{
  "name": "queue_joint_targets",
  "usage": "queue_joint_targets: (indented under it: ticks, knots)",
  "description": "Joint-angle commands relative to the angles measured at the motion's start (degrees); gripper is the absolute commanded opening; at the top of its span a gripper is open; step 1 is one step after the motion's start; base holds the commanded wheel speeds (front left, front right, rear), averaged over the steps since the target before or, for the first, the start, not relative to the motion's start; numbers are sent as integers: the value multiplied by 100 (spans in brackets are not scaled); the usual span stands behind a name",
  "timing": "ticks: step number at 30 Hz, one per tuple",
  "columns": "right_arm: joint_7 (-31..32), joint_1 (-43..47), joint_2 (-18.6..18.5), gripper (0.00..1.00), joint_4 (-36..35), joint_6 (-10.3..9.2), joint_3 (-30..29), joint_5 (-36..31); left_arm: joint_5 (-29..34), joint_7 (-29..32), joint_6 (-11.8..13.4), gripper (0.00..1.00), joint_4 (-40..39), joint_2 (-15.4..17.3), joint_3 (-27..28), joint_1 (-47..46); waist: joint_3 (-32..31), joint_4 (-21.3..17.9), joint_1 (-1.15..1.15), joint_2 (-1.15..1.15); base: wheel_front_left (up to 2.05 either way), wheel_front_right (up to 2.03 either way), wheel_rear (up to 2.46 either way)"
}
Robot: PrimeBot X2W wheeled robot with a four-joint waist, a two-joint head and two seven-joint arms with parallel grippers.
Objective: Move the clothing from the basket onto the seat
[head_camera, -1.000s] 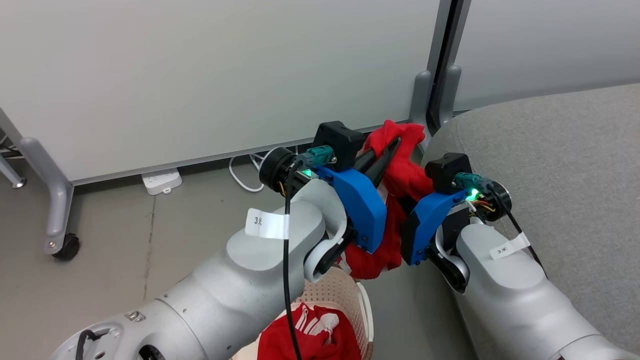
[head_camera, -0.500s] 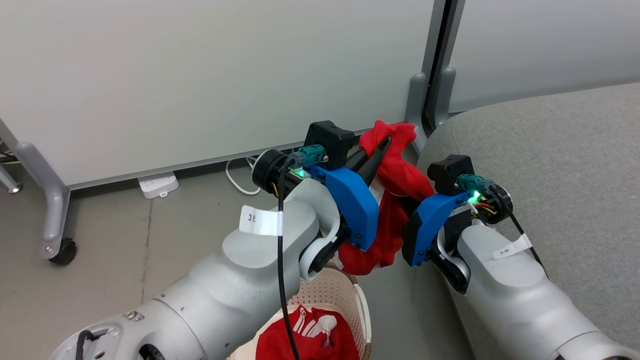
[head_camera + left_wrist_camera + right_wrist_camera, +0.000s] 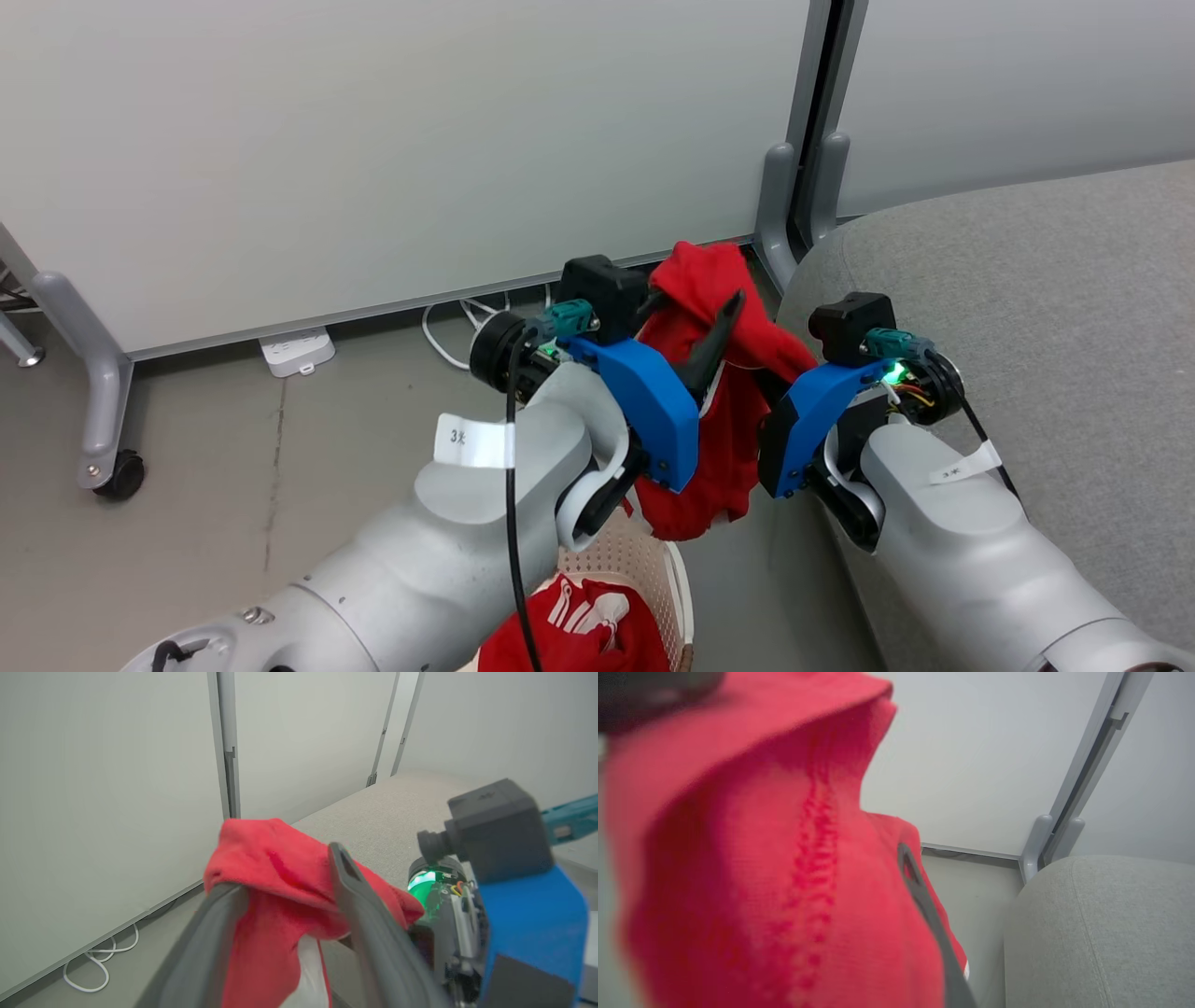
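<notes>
Soft, light red garment [image 3: 714, 439] droops limp. Left gripper [image 3: 283, 871] fingers spread wide, cloth merely draped over them; right gripper [image 3: 896, 858] pinches a fold. Bunched folds look the safest hold.

The hanging garment [image 3: 719, 420] at the centre of the head view is bright red, with a sliver of white at an inner fold. The second garment [image 3: 583, 625], at the bottom edge, is the same red with white stripes. The basket [image 3: 644, 551] around it is cream-white, patterned with a regular grid of small holes. The seat [image 3: 1027, 308] on the right is plain light grey. The left pincer [image 3: 280, 868] is dark grey. The wrist covers [image 3: 653, 411] are vivid blue, topped by black blocks and teal connectors, each with a green glow beside it. The arms [image 3: 448, 551] are silver-grey with white labels. The wall panels [image 3: 373, 140] are pale grey-white, the floor [image 3: 233, 439] dull beige-grey, and the power strip [image 3: 297, 350] and cable [image 3: 448, 322] white.
</notes>
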Motion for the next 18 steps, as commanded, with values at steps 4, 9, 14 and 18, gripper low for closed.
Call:
queue_joint_targets:
  ticks: [4,9,14,18]
  knots:
    - [-78,-125,-98,0,4,1,-37,125,96,-200,-66,100,112,31,61,361,10,27,0,0,0,0,0]
    - [-101,-128,-180,0,-39,1,-125,179,566,-260,-153,100,-158,271,565,830,41,80,0,0,0,0,0]
    - [-122,-137,-247,0,-101,2,-212,198,1318,-260,-221,100,-702,566,1318,1515,84,106,0,0,0,0,0]
    - [-133,-105,-320,0,-193,2,-301,184,2113,-259,-245,100,-1369,801,2231,2308,137,99,0,0,0,0,0]
